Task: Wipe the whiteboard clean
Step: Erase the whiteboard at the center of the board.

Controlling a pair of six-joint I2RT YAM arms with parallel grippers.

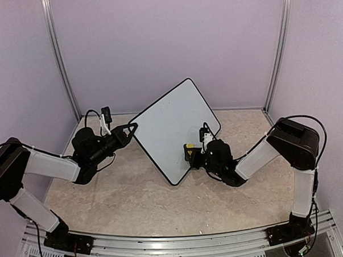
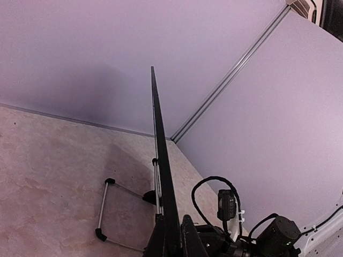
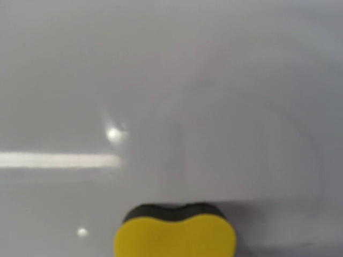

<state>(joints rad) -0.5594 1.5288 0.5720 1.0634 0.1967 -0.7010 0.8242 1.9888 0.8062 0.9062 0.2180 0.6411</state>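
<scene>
Sponge (image 3: 175,233), yellow, is pinched in the right gripper (image 1: 194,155) and pressed against the whiteboard (image 1: 174,128), low on its face. Whiteboard stands mid-table, propped on a wire stand (image 2: 104,209); left gripper (image 1: 131,129) is clenched on its left edge.

Risk: a hard push may tip the board back or twist it out of that thin edge grip; the stand may skid.

Left arm reaches high, outstretched. Right arm folds at a high elbow, forearm sloping down to the board.
</scene>
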